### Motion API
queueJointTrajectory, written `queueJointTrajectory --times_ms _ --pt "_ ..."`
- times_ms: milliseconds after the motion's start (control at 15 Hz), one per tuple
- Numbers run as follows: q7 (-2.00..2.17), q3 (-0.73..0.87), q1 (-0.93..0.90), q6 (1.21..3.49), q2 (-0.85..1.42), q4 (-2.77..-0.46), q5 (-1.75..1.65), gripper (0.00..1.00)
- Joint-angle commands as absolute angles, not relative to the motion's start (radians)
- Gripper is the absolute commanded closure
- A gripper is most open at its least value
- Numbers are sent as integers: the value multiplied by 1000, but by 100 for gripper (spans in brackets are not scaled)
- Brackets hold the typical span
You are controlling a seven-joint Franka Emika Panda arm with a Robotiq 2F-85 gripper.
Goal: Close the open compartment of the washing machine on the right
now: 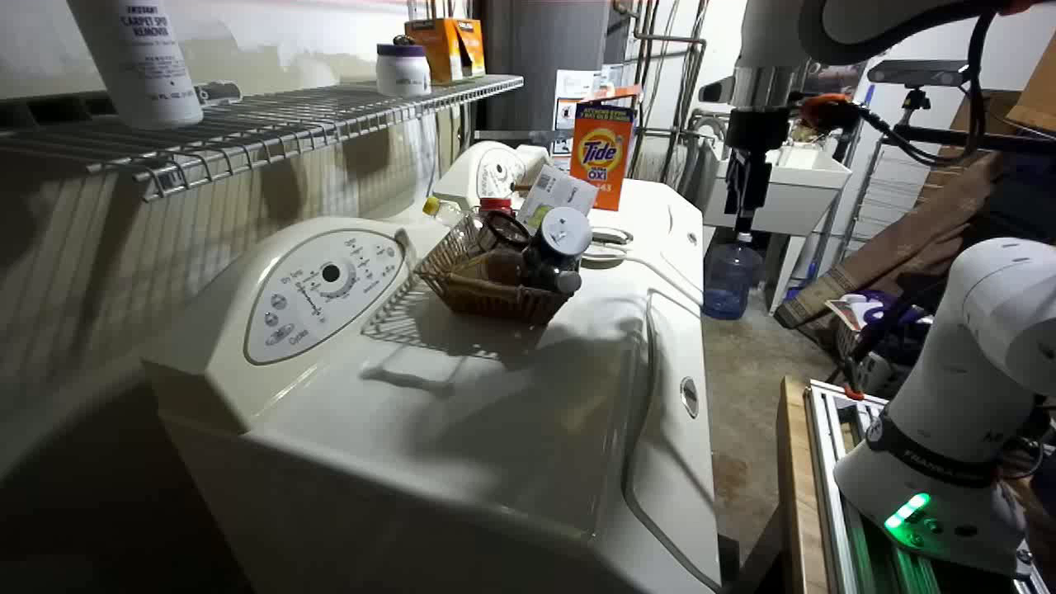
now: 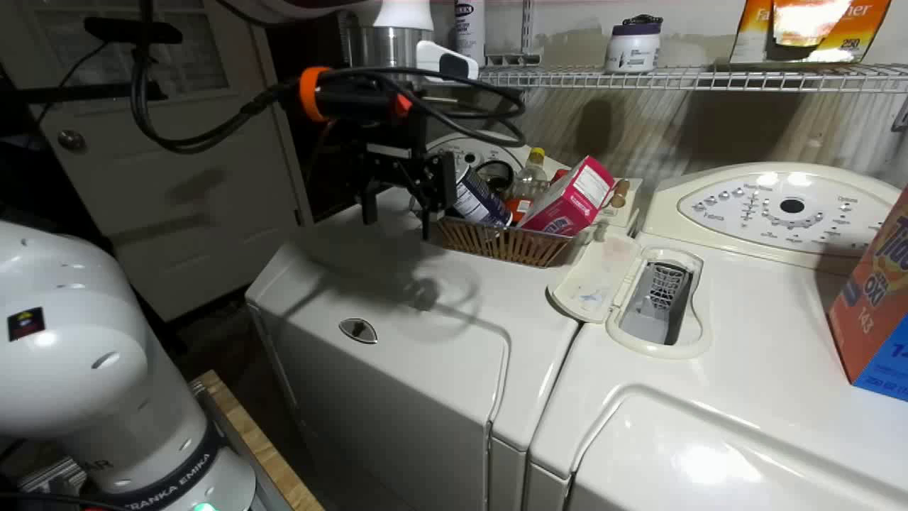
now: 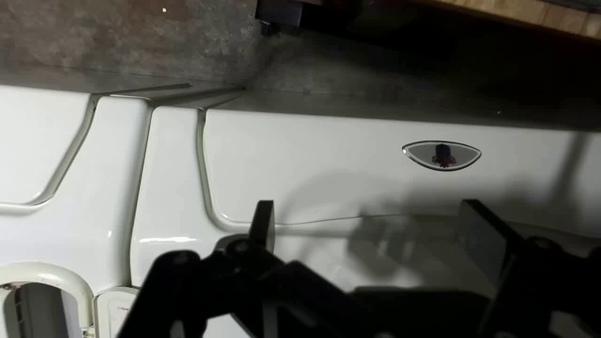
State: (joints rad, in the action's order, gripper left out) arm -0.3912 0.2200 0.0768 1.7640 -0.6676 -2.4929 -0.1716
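Wrist view: the tool, its fingers spread wide, hangs above the neighbouring machine, near that machine's lens-shaped emblem. In an exterior view, the washing machine stands at right, just beside the neighbouring machine, with its compartment open; the lid lies folded out to the left. In the wrist view the compartment appears at lower left, partly cut off. A brown basket with bottles and a pink box rests on the neighbouring machine; an orange Tide box stands upright on the washing machine.
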Motion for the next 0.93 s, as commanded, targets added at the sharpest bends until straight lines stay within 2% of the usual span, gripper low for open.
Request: queueJointTrajectory --times_ms 0,533,867 --pt "-391 221 76 1762 -667 -2491 -172 0" --pt "-391 221 76 1762 -667 -2491 -172 0" --pt "-75 95 117 1885 -603 -2503 -226 0"
